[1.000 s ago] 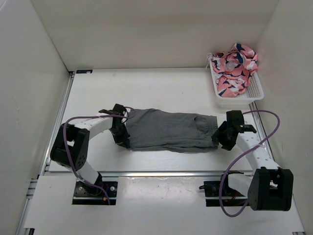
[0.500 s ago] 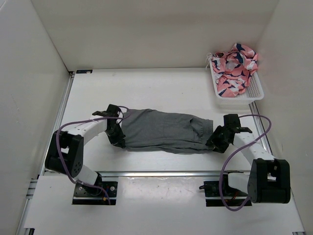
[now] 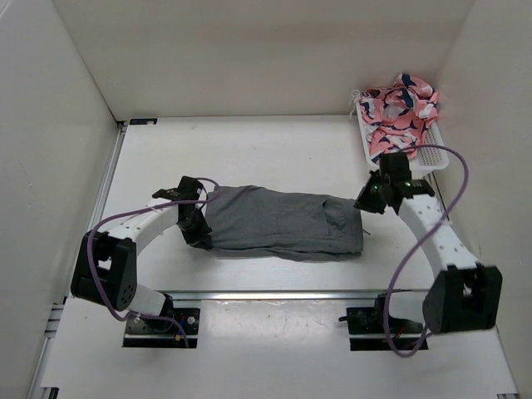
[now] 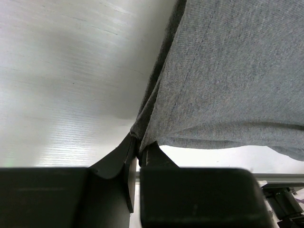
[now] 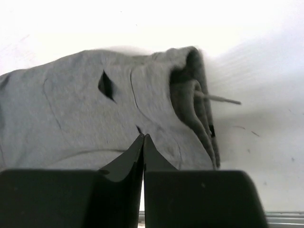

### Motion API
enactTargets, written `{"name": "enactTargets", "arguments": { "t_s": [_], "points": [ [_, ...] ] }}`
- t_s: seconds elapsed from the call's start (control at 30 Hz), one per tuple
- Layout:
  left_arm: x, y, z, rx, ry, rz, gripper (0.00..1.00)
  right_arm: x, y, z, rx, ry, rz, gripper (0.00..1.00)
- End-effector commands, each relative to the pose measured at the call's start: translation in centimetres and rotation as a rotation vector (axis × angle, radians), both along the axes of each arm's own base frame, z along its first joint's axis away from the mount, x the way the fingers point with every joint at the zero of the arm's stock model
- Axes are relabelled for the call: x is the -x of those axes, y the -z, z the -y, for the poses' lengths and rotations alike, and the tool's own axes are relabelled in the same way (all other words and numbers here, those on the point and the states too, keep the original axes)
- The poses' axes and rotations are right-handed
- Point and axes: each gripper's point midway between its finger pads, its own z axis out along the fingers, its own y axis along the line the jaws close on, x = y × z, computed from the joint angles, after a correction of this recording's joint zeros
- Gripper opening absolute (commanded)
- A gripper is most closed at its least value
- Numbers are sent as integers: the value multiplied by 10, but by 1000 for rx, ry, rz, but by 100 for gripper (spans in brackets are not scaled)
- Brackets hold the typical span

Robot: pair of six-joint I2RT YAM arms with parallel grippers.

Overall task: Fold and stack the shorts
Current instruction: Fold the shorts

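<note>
The grey shorts (image 3: 278,220) lie flattened across the middle of the table, waistband and drawstring (image 5: 219,99) at their right end. My left gripper (image 3: 202,237) is shut on the shorts' left edge; in the left wrist view the cloth (image 4: 228,71) is bunched between the closed fingers (image 4: 151,154) of that gripper (image 4: 139,148). My right gripper (image 3: 366,201) hovers above and just off the right end, shut with nothing in it. In the right wrist view its gripper (image 5: 143,137) has its tips pressed together above the shorts (image 5: 80,109).
A white basket (image 3: 432,155) holding pink patterned cloth (image 3: 399,112) stands at the back right, just behind the right arm. White walls enclose the table on three sides. A metal rail runs along the near edge.
The right gripper has closed empty, lifted off the shorts' right end and swung back toward the basket. The left gripper kept its hold and drew the shorts slightly leftward.
</note>
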Motion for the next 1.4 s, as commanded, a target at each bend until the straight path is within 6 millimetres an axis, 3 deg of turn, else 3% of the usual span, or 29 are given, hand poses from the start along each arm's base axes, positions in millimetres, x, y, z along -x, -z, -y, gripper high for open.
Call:
{"name": "enactTargets", "arguments": {
  "t_s": [0.0, 0.13, 0.27, 0.33, 0.4, 0.47, 0.5, 0.53, 0.6, 0.67, 0.73, 0.87, 0.93, 1.03, 1.17, 1.37],
  "points": [
    [1, -6, -4, -4, -14, 18, 10, -24, 17, -10, 31, -56, -45, 0],
    [1, -4, -5, -17, -16, 13, 10, -40, 52, 5, 118, 21, -125, 0],
    [-2, -6, -5, -14, -16, 21, 10, -35, 106, 10, 187, 55, -279, 0],
    [-3, -8, -4, -14, -16, 21, 10, -36, 112, 6, 188, 51, -294, 0],
    [-4, -10, -6, -20, -18, 33, 10, -38, 105, 1, 187, 40, -278, 0],
    [-3, -14, -6, -20, -18, 33, 10, -46, 78, -11, 173, 16, -204, 2],
    [-7, -19, -7, -24, -21, 55, 19, -47, 67, -11, 167, 17, -180, 7],
    [-10, -25, -6, -22, -12, 71, 27, -45, 47, -16, 157, -7, -136, 25],
    [-12, -31, -10, -43, -18, 82, 44, -40, 29, -17, 152, -22, -92, 50],
    [-20, -44, -11, -52, -13, 121, 70, -31, 7, -15, 141, -19, -49, 73],
    [-28, -55, -14, -75, -21, 150, 81, -15, 5, -9, 156, -21, -51, 79],
    [-45, -60, -15, -101, -20, 167, 83, 25, 42, 13, 165, 14, -163, 86],
    [-54, -52, -16, -125, -23, 151, 83, 48, 62, 8, 71, 5, -214, 86],
    [-69, -52, -12, -127, -14, 153, 82, 67, 75, 0, -26, 12, -229, 86],
    [-84, -55, -12, -133, -17, 173, 82, 85, 85, 3, -64, 38, -247, 86],
    [-98, -29, -16, -119, -46, 146, 75, 90, 106, -4, -202, 79, -272, 86]
  ]
}}
